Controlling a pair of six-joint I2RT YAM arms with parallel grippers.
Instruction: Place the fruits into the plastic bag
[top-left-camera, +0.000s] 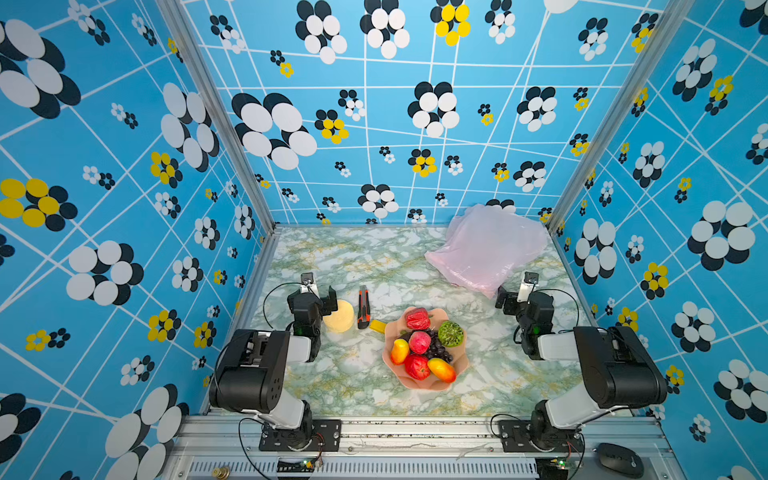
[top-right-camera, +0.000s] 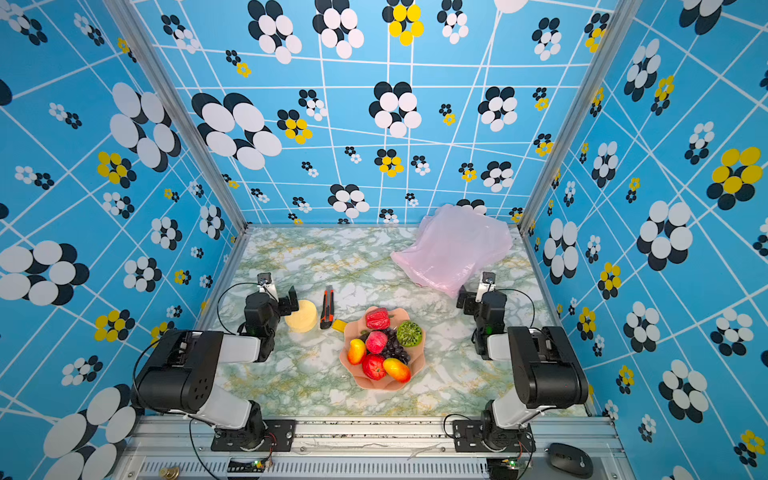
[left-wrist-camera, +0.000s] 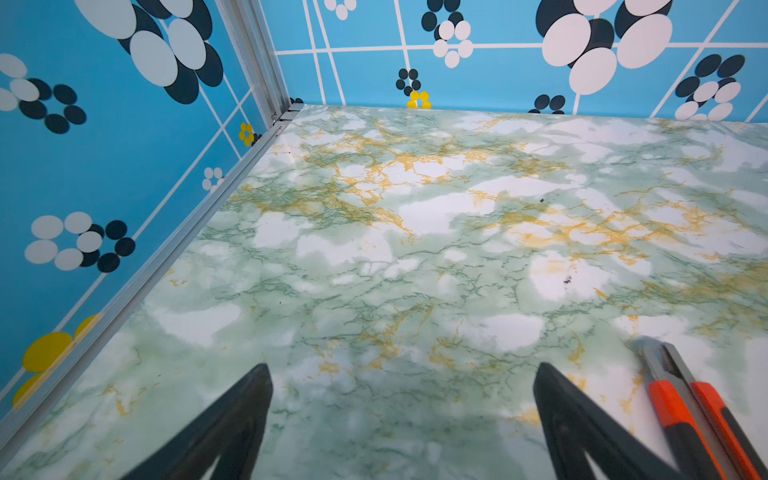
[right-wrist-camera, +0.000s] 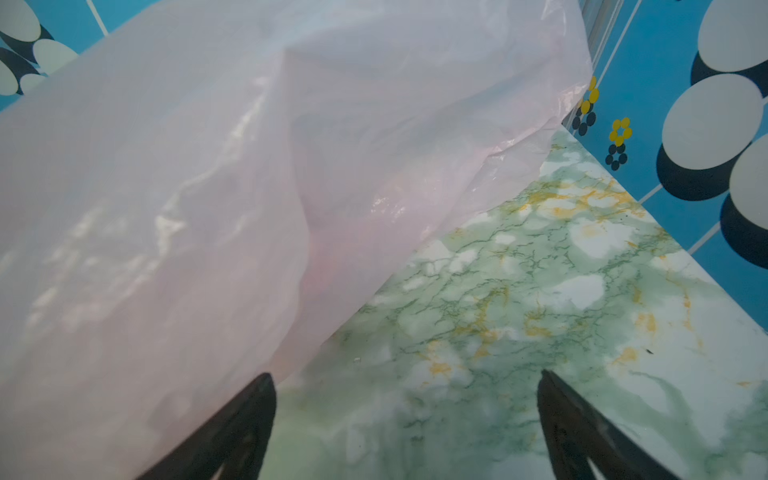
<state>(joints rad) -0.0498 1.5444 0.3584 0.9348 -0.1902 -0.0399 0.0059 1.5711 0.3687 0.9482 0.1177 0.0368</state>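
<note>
left gripper (left-wrist-camera: 403, 370) and right gripper (right-wrist-camera: 407, 376) empty, jaws apart; plastic bag (top-left-camera: 486, 249) collapsed (no mouth visible), fruits (top-left-camera: 422, 345) could roll off it

From here my left arm (top-left-camera: 249, 370) and right arm (top-left-camera: 615, 365) look alike, with bulky black joint housings joined by pale grey links. Each stands on a black base plate (top-left-camera: 326, 434) held by silver screws (top-left-camera: 336, 435). Thin black cables (top-left-camera: 278, 287) loop at the wrists. I see black tapering fingers (left-wrist-camera: 232, 415) on the left claw (left-wrist-camera: 401, 374) and right claw (right-wrist-camera: 405, 378).
</note>
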